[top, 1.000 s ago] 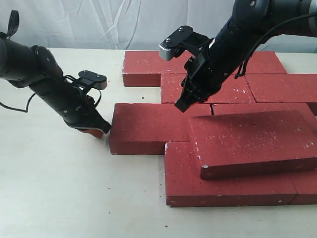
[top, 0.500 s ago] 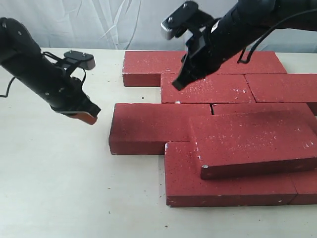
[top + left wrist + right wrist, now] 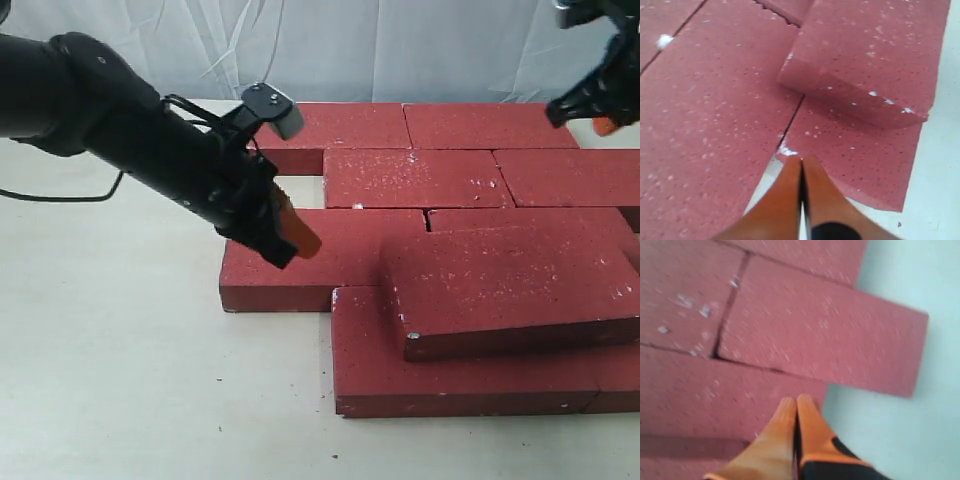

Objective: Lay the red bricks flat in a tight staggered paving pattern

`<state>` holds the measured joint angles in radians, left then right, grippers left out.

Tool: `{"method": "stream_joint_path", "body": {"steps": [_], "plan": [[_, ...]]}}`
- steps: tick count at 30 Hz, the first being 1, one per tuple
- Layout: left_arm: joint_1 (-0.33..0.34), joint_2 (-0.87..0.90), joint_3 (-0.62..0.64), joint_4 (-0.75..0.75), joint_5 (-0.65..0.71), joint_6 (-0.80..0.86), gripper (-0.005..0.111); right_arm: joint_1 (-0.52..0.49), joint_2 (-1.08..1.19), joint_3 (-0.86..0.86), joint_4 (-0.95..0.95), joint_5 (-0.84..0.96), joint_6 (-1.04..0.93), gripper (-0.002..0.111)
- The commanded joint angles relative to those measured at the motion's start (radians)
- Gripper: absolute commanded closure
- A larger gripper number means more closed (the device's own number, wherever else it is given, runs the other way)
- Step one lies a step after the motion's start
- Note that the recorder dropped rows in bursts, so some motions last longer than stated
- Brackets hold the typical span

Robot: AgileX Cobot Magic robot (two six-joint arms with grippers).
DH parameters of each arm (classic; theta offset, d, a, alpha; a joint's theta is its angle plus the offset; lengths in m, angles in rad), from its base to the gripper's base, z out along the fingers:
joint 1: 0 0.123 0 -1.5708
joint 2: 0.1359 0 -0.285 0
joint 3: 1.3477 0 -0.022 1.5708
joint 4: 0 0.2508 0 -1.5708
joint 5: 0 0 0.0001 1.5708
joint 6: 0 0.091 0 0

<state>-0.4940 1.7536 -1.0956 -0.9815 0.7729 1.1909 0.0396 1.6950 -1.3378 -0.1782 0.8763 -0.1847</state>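
Several red bricks lie flat in staggered rows on the table. One red brick (image 3: 510,285) rests tilted on top of the front brick (image 3: 440,385) and the row behind it; the left wrist view shows the tilted brick (image 3: 865,60) too. My left gripper (image 3: 303,241) is shut and empty, hovering well above the near-left brick (image 3: 300,275), over the seam (image 3: 790,127) between that brick and the front one. My right gripper (image 3: 556,116) is shut and empty, held high above the back right bricks (image 3: 490,125). Its wrist view shows its tips (image 3: 796,400) over a brick edge beside bare table.
The pale table (image 3: 120,380) stretches left of and in front of the bricks. A white cloth backdrop (image 3: 350,50) hangs behind. The left arm (image 3: 130,125) reaches in across the back-left brick (image 3: 345,122).
My left arm has swung right from the bare table to over the near-left brick. My right arm has lifted and drawn back from the middle bricks to the far right.
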Motion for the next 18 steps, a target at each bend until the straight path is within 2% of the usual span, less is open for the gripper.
{"method": "stream_joint_path", "body": {"steps": [1, 4, 6, 9, 12, 18], "plan": [[-0.079, 0.038, -0.002, 0.003, -0.02, 0.009, 0.107, -0.15, -0.036, 0.033, 0.051, 0.143, -0.003, 0.109], [-0.127, 0.084, -0.025, 0.003, -0.035, -0.005, 0.107, -0.23, -0.063, 0.144, 0.081, 0.148, -0.076, 0.109], [-0.147, 0.094, -0.03, 0.014, -0.035, -0.005, 0.107, -0.243, -0.064, 0.187, 0.097, 0.138, -0.117, 0.109], [-0.187, 0.108, -0.035, 0.017, -0.049, -0.005, 0.107, -0.248, -0.062, 0.276, 0.116, 0.08, -0.136, 0.109], [-0.209, 0.125, -0.035, 0.02, -0.065, -0.01, 0.107, -0.248, -0.062, 0.342, 0.222, 0.014, -0.205, 0.109], [-0.246, 0.149, -0.048, 0.0, -0.103, -0.01, 0.107, -0.246, -0.062, 0.396, 0.358, -0.013, -0.292, 0.109]]}}
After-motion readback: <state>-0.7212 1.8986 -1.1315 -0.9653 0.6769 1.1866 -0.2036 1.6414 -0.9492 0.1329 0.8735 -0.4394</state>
